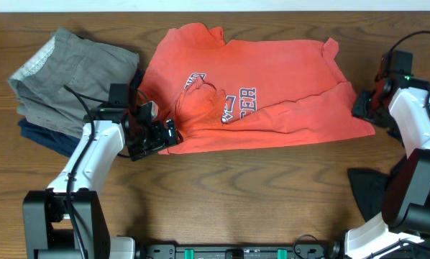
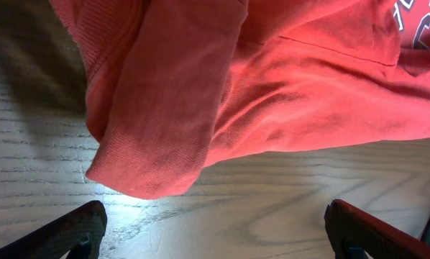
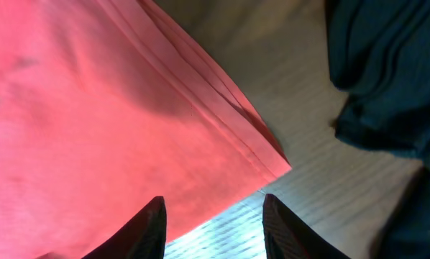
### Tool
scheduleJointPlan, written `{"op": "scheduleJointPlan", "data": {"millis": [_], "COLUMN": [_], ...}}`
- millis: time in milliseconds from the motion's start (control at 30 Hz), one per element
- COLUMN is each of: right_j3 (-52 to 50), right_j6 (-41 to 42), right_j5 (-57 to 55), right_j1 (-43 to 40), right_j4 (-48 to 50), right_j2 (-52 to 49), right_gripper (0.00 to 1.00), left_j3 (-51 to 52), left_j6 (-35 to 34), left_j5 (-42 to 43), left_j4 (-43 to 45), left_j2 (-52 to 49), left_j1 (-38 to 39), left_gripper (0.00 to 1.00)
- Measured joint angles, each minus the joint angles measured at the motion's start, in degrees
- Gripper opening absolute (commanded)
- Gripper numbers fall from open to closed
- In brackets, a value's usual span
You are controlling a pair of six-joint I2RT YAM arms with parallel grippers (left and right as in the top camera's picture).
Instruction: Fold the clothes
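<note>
At the far left a grey folded garment [image 1: 53, 72] is stacked on a navy folded garment [image 1: 42, 135]. Just beside them the left claw [image 1: 156, 137] is seen at the lower left edge of the coral-red T-shirt [image 1: 287, 86], jaws spread wide with nothing between them (only bare surface [image 2: 272, 194] shows there). The shirt is laid across the middle of the surface, lettering up. At its right corner the right claw [image 3: 213, 230] is parted, gripping nothing. A black garment [image 1: 364, 188] lies near the right front.
</note>
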State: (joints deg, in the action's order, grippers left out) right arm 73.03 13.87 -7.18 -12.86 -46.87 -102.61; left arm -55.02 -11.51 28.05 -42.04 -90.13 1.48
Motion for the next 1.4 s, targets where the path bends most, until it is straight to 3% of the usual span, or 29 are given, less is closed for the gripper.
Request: {"op": "scheduleJointPlan", "data": {"millis": [167,267,367,467,800,967,1167,1367,1400], "right_j3": [-5.09,-8.48,-11.61,-14.29,-18.01,-18.4,-17.81,-15.5,-14.97], "right_j6": [0.11,-0.07,-0.33,-0.74,2.23,7.45,7.1,2.16,1.09], "right_j5": [-0.44,0.42,1.31,1.57,-1.7,-5.29,-4.11,3.98,5.53], "right_j1": [0.0,0.0,0.0,0.0,-1.01,-4.22,-5.29,-3.67,-2.69], "right_j4": [2.6,6.86,11.15,13.66,9.66,5.53,4.63,4.5,4.63], "right_j2": [0.0,0.0,0.0,0.0,1.75,2.23,2.27,5.29,6.64], "right_gripper": [0.3,0.31,0.42,0.39,0.34,0.4,0.44,0.36,0.29], "left_j3": [0.0,0.0,0.0,0.0,0.0,0.0,0.0,0.07,0.17], "left_j6": [0.02,0.02,0.0,0.02,0.02,0.04,0.22,0.66,0.87], "left_j5": [0.0,0.0,0.0,0.0,-0.42,-1.25,-1.49,-1.51,-1.53], "left_j4": [-0.9,-1.05,-1.16,-1.64,-4.31,-4.68,-4.7,-4.83,-4.76], "left_j2": [0.02,0.02,0.02,0.02,0.02,0.66,2.38,2.38,2.38], "left_j1": [0.0,0.0,0.0,0.0,0.0,-0.48,-0.63,-0.37,-0.13], "left_gripper": [0.98,0.98,0.98,0.98,0.98,0.98,0.99,0.98,0.97]}}
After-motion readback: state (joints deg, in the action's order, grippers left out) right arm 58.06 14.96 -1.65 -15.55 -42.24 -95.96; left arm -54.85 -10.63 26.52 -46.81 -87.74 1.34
